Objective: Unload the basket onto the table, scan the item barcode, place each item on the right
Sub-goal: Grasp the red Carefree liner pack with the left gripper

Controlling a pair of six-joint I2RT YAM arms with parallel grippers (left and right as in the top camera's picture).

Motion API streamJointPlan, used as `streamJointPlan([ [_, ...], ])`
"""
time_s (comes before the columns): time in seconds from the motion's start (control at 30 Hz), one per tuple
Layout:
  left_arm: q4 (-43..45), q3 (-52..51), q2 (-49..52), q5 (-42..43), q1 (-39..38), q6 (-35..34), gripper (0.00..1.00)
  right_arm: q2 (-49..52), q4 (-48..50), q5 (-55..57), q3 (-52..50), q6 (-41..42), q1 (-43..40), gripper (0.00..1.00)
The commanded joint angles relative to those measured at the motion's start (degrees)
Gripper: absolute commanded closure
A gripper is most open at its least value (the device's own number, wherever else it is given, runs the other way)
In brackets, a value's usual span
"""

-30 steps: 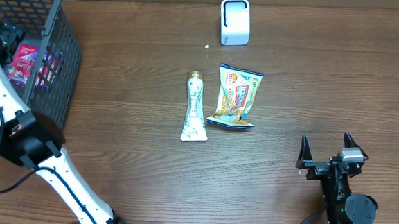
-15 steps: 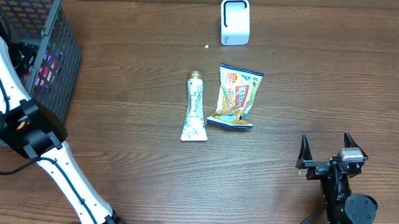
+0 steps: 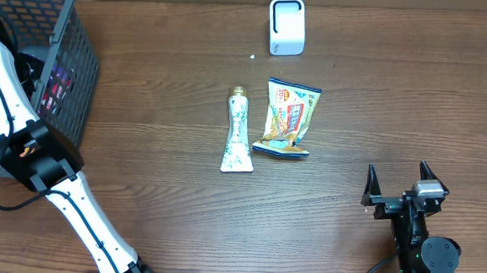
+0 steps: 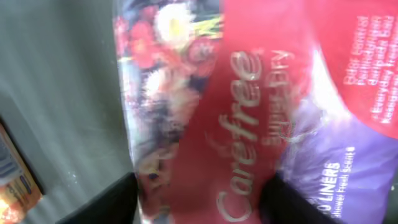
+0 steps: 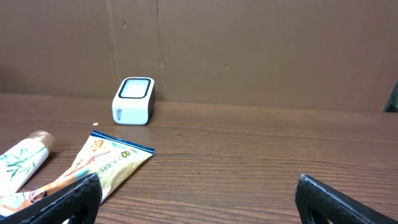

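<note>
The item, a red and purple Carefree liner pack (image 4: pixel 249 93), fills the left wrist view, blurred. My left gripper (image 4: pixel 202 202) is down inside the grey basket (image 3: pixel 78 76), its black fingers (image 4: pixel 112 202) half open over the pack. No barcode shows. From overhead the white left arm (image 3: pixel 1 79) hides the gripper and most of the pack. The white scanner (image 3: pixel 286 26) stands at the back of the table, also in the right wrist view (image 5: pixel 132 101). My right gripper (image 3: pixel 400 182) rests open at the front right, holding nothing.
A cream tube (image 3: pixel 239 132) and a yellow snack bag (image 3: pixel 289 118) lie side by side mid-table. An orange box (image 4: pixel 15 180) lies beside the pack in the basket. The basket's tall slotted plastic walls surround the left arm.
The left arm has reached deeper into the basket, covering the pink pack seen overhead before. Its jaws have half closed over the pack. The right arm has not moved.
</note>
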Motion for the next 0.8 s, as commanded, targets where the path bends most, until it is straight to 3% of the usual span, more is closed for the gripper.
streamJointPlan([
  [0.0, -0.44, 0.0, 2.08, -1.18, -0.13, 1.57, 0.25, -0.57, 0.35, 0.15, -0.59, 0.2, 0.26, 0.0],
  [0.07, -0.81, 0.0, 2.08, -1.46, -0.13, 1.55, 0.07, -0.57, 0.35, 0.15, -0.59, 0.17, 0.26, 0.0],
  [0.13, -1.42, 0.0, 2.08, -1.95, -0.02, 1.51, 0.02, -0.57, 0.35, 0.15, -0.59, 0.2, 0.26, 0.0],
  [0.27, -1.64, -0.24, 2.08, -2.23, 0.09, 1.31, 0.02, -0.57, 0.35, 0.15, -0.59, 0.17, 0.26, 0.0],
  [0.37, -1.11, -0.92, 2.08, -1.05, 0.07, 1.4, 0.09, -0.57, 0.35, 0.15, -0.59, 0.17, 0.26, 0.0],
  [0.77, 2.14, -6.36, 2.08, 2.32, -0.07, 1.57, 0.16, -0.57, 0.35, 0.15, -0.59, 0.17, 0.26, 0.0],
])
